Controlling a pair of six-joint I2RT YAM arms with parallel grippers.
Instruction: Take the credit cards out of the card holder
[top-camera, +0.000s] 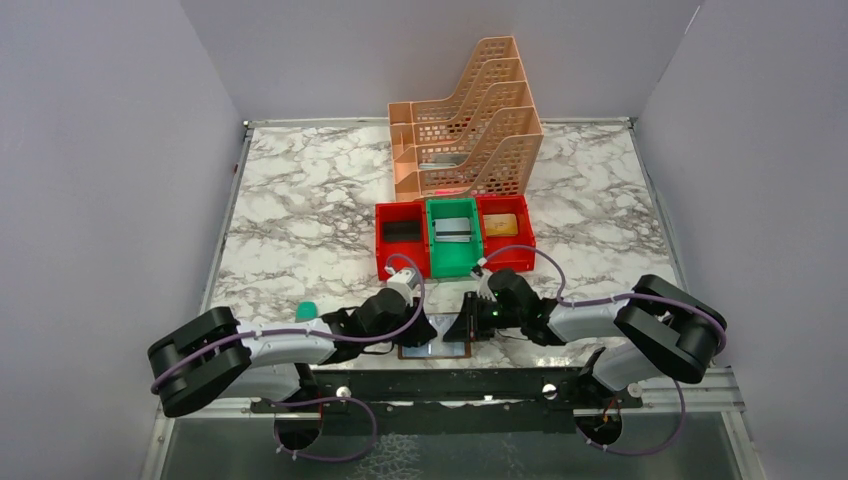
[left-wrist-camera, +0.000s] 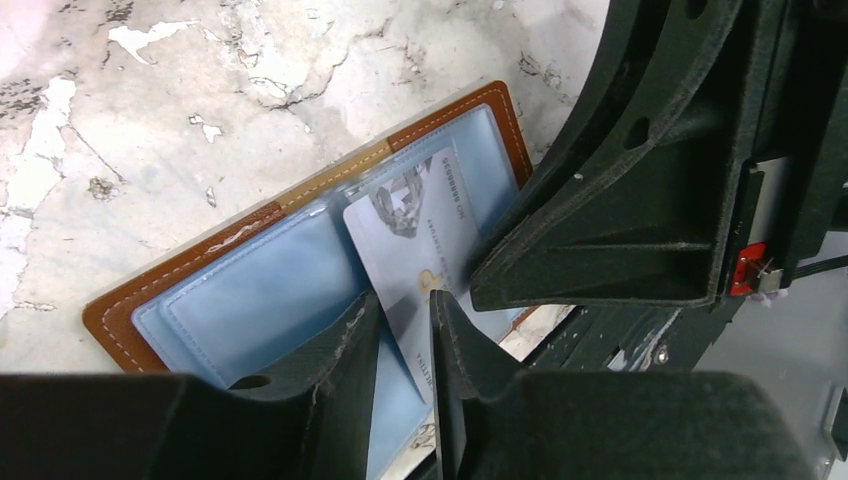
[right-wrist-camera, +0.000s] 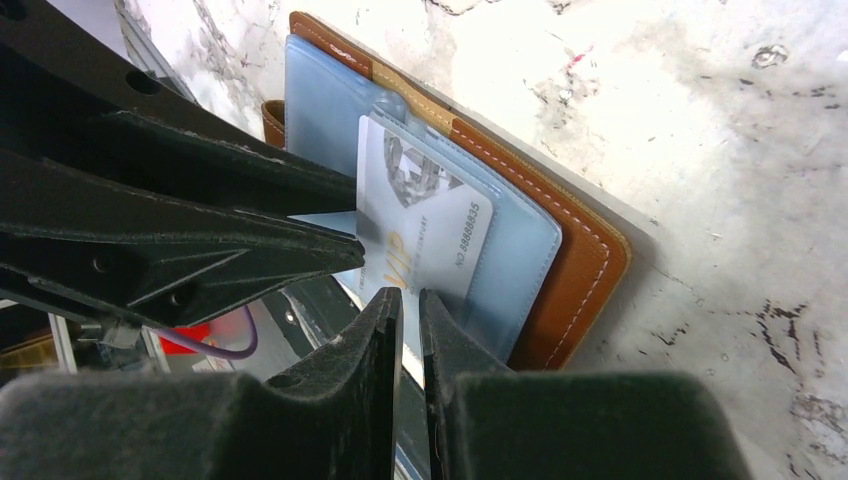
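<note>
**A:** Where's the holder (top-camera: 435, 351)?

**B:** Open flat, inside up, at the near edge of the table (top-camera: 300, 220), between the two grippers. The black rail (top-camera: 430, 385) runs just nearer than it.

**A:** And the card?

**B:** The card (left-wrist-camera: 415, 235) lies askew on the blue pockets. Its far corner lies over the edge of a clear pocket by the fold, and its near end sticks out toward the table's edge.

**A:** The arms?

**B:** Both lie low, elbows wide, forearms angling inward so the wrists meet over the holder. The left gripper (left-wrist-camera: 405, 305) has its fingers a little apart, with the card's face showing in the gap. The right gripper (right-wrist-camera: 410, 300) shows only a thin slit, tips over the card's near end. I can't tell whether they press it.

**A:** Any room?

**B:** Tight. The grippers stand just beside each other, the right one crossing the holder's right part. Marble shows left and far, up to a red bin (top-camera: 402, 268), a green bin (top-camera: 453, 262) and another red one (top-camera: 508, 258), with an orange rack (top-camera: 465, 120) behind. A small teal thing (top-camera: 306, 311) sits by the left forearm.
</note>
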